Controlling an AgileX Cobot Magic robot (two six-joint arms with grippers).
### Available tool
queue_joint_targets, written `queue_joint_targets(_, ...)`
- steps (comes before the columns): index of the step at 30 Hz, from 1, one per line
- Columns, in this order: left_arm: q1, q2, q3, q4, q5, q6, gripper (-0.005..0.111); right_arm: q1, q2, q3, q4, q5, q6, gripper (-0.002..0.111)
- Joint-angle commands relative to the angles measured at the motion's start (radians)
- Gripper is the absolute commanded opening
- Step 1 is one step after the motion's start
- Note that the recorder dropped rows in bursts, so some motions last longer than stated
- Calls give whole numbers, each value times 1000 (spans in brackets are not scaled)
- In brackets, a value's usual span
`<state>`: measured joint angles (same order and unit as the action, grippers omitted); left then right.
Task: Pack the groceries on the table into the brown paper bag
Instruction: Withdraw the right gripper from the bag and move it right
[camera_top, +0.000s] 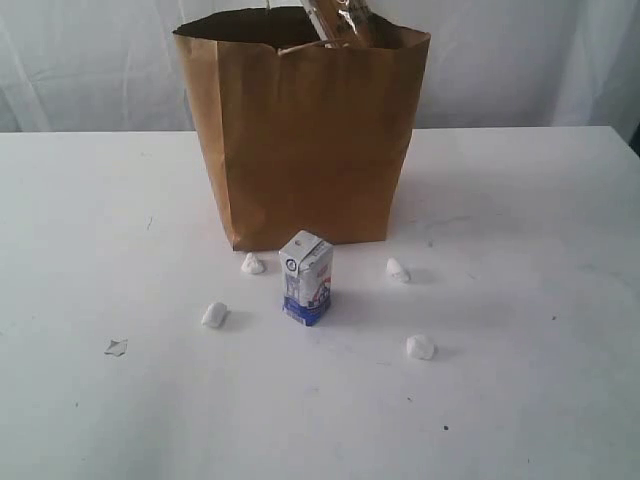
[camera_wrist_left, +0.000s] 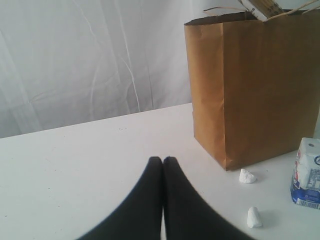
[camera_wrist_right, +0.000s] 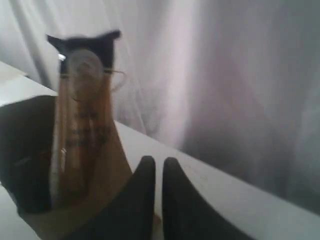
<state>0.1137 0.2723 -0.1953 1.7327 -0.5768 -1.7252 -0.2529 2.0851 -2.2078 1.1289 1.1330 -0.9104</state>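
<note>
- The bag (camera_top: 300, 150) stands upright at the upper middle of the exterior view with its mouth open. The spaghetti pack (camera_top: 340, 20) pokes out of the top. We judge it too long to sink below the rim.
- The carton (camera_top: 306, 278) stands upright on the table (camera_top: 520, 400) near the frame's centre, just in front of the bag and not touching it. It is the only grocery we see outside the bag.
- White lumps (camera_top: 253, 263) lie around the carton, none touching it. A grey scrap (camera_top: 116, 347) lies at lower left.
- The left gripper (camera_wrist_left: 162, 160) is closed, fingers touching and empty, high over bare table beside the bag. We judge it is parked clear of the work.
- The right gripper (camera_wrist_right: 159, 162) has its fingers drawn almost together with only a slit between them, and it holds nothing. It hangs by the bag's mouth, near the blurred pack, which stands free.
- Bare table is wide at the lower and side parts of the exterior view, so the carton can be reached from the front or either side.
- The pack fills the right of the mouth, so we judge the left of it the roomier drop, rim permitting.
</note>
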Motion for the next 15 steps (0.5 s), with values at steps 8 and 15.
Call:
queue_joint_targets(8, 3, -5, 6, 12, -5, -3, 0, -57, -148, 16, -483, 88, 331, 0)
queue_joint_targets(15, 3, -5, 6, 12, -5, -3, 0, -57, -339, 125, -617, -15, 420, 0)
